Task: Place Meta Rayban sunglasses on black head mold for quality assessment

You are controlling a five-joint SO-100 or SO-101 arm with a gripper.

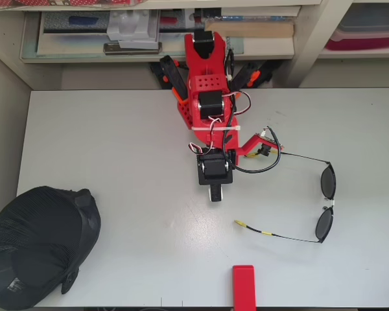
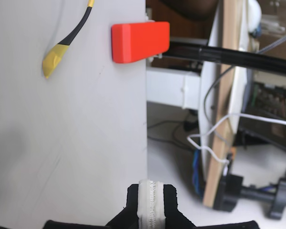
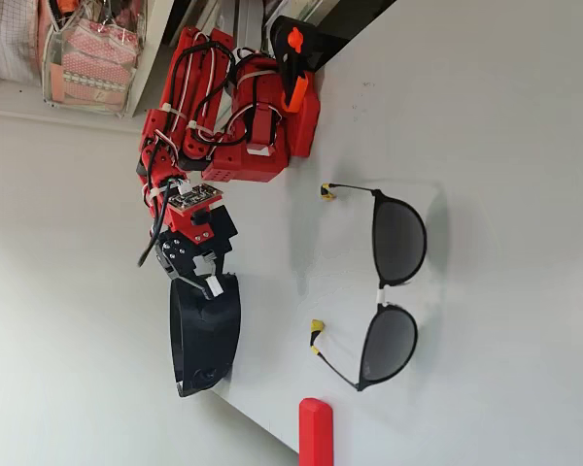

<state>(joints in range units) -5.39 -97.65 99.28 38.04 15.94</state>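
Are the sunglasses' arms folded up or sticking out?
Sticking out: the sunglasses lie on the table with both yellow-tipped temples spread.

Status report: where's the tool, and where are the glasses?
Tool shut, empty, above mid-table. Sunglasses lie open at the overhead view's right; head mold at lower left. Nothing between them.

— What carries everything?
— A pale grey table [image 1: 129,142].
— And what lies on it?
— In the overhead view, the head mold [image 1: 39,246] sits at the lower left corner. The sunglasses [image 1: 314,201] lie open on the right side, temples pointing left. A small red block [image 1: 244,285] rests at the near edge, near one yellow temple tip [image 2: 55,59].
— The arm?
— Its red base [image 1: 204,84] stands at the far edge.
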